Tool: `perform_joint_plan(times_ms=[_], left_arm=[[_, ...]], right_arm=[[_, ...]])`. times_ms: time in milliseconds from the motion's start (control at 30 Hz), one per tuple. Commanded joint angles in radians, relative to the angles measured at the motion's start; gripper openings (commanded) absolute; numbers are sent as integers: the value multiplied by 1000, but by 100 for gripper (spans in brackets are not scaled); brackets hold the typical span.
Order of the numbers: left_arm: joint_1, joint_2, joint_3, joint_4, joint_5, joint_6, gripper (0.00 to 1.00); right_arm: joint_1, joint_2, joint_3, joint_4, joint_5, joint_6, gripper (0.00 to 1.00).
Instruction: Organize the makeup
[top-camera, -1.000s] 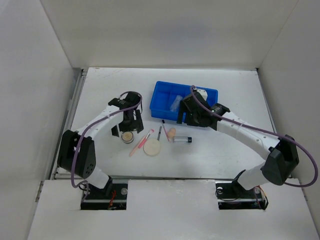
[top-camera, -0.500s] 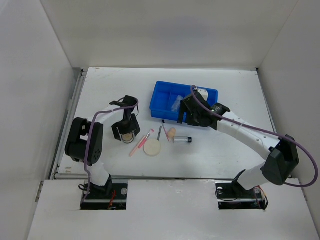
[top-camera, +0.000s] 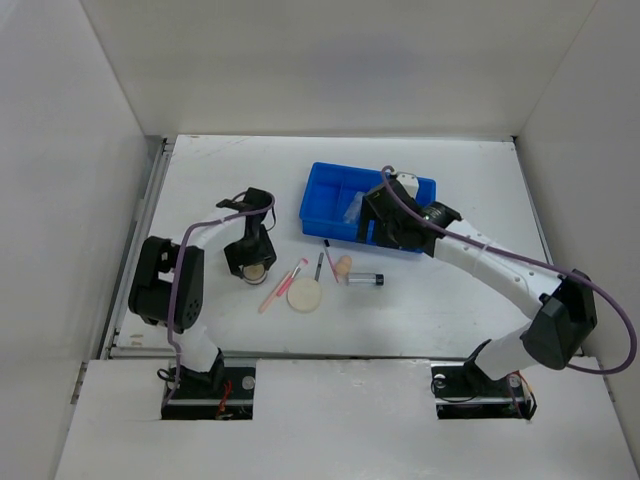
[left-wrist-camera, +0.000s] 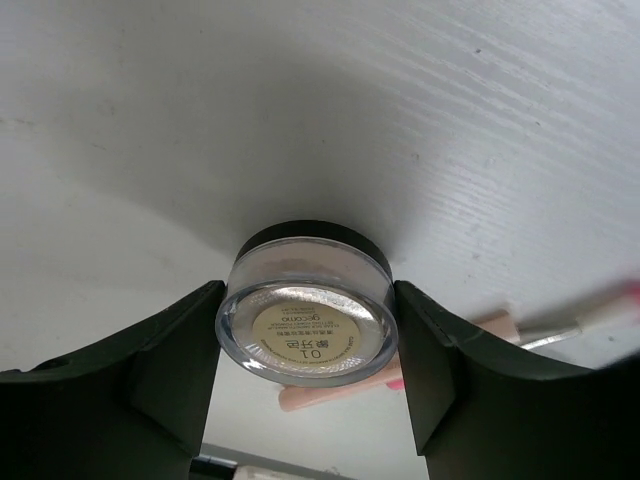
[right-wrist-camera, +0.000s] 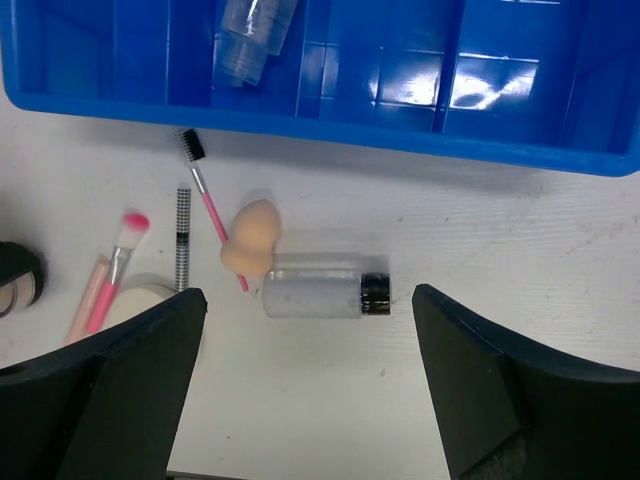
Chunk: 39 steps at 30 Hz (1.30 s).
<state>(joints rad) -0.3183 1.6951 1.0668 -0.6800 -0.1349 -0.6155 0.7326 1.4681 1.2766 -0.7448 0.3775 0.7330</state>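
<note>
While it stood low at the left of the bench (top-camera: 200, 190), the left hand (top-camera: 251, 260) pinched the round beige compact (left-wrist-camera: 306, 330), one finger against each side; the compact sat on the bench.

- Just right of the compact: pink brush (right-wrist-camera: 115, 262), lying on the bench.
- Next right: cream disc puff (top-camera: 305, 295), flat, beside the brush.
- Dark stick (right-wrist-camera: 183, 238) and pink-handled wand (right-wrist-camera: 208, 205): side by side, far of the puff.
- Peach egg-shaped sponge (right-wrist-camera: 250, 238): resting over the wand, touching the tube's clear end.
- Clear dark-capped tube (right-wrist-camera: 315, 293): on its side, cap to the right.

The right hand (right-wrist-camera: 307, 295) was spread wide, holding nothing, above the near edge of the blue tray.

- Far of these: blue divided tray (right-wrist-camera: 300, 130), a clear bottle (right-wrist-camera: 255, 40) in one compartment.
</note>
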Motion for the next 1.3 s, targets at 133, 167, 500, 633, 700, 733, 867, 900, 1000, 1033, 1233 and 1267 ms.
perform_joint_plan(times_ms=[133, 167, 500, 633, 700, 733, 867, 900, 1000, 1033, 1233, 1267], left_arm=[[-42, -173, 252, -121, -32, 105, 25], [-53, -164, 328, -134, -43, 117, 25], [-126, 156, 826, -174, 58, 166, 22], [-153, 306, 1000, -165, 98, 166, 23], [-180, 391, 1062, -165, 98, 166, 23], [-180, 415, 1114, -165, 89, 166, 23], [-200, 521, 1214, -185, 64, 166, 23], [-200, 537, 1226, -185, 64, 166, 23], [-200, 575, 1256, -194, 64, 166, 35], [-200, 575, 1256, -194, 64, 166, 42], [-200, 540, 1266, -204, 73, 166, 83], [-200, 519, 1266, -204, 73, 166, 87]], right_arm=[[-47, -5, 63, -11, -2, 6, 90], [-61, -14, 63, -11, -21, 6, 90], [-164, -172, 34, -59, -68, -3, 90], [-173, -216, 15, -71, -58, -3, 90], [-173, -242, 6, -93, -58, -3, 90], [-173, -242, -3, -105, -58, -3, 90], [-173, -285, -17, -123, -58, 6, 90], [-173, -285, -28, -123, -58, 6, 90], [-182, -296, -37, -123, -58, 17, 90], [-182, -296, -37, -133, -68, 17, 90], [-182, -287, -62, -101, -126, 17, 90], [-182, -287, -86, -88, -144, 17, 90]])
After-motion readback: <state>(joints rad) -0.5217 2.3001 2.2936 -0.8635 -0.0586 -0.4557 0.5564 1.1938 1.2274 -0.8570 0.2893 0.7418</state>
